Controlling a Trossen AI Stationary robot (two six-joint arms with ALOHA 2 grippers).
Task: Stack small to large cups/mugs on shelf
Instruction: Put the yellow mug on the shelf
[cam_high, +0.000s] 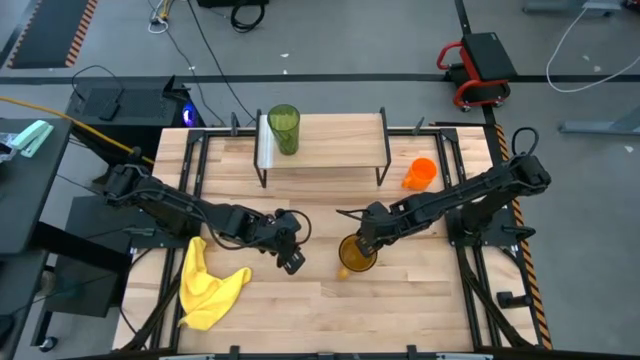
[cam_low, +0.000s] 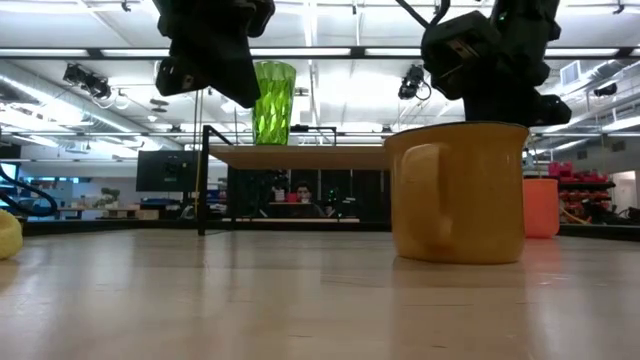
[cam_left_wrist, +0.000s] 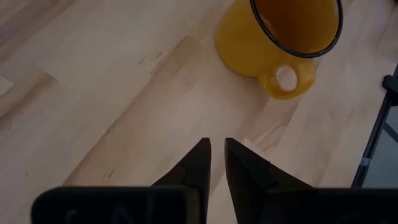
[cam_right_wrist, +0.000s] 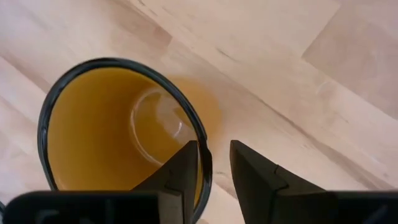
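The amber-yellow mug (cam_high: 356, 256) stands upright on its base on the table, with its handle (cam_low: 425, 195) on the side. My right gripper (cam_right_wrist: 214, 146) is over it, open at its rim. My left gripper (cam_left_wrist: 217, 152) hovers part open above the bare boards just left of the mug (cam_left_wrist: 273, 43), touching nothing. The translucent green tumbler (cam_high: 283, 129) stands on the left part of the shelf's top board (cam_high: 330, 140). The bright orange mug (cam_high: 421, 173) sits on the table to the right of the shelf. My right gripper straddles the amber mug's rim (cam_right_wrist: 198, 127) on the side away from the handle, one finger (cam_right_wrist: 180, 171) inside the cup and the other outside. The fingers come from above, pointing down. The mug stands upright with its base (cam_low: 458, 258) on the table.
A crumpled yellow cloth (cam_high: 205, 285) lies on the table's near left part. The shelf's black legs (cam_high: 262, 165) stand at the far middle. Bare boards (cam_high: 400, 310) stretch along the near edge. In the low view, a person (cam_low: 303, 192) sits far behind the table.
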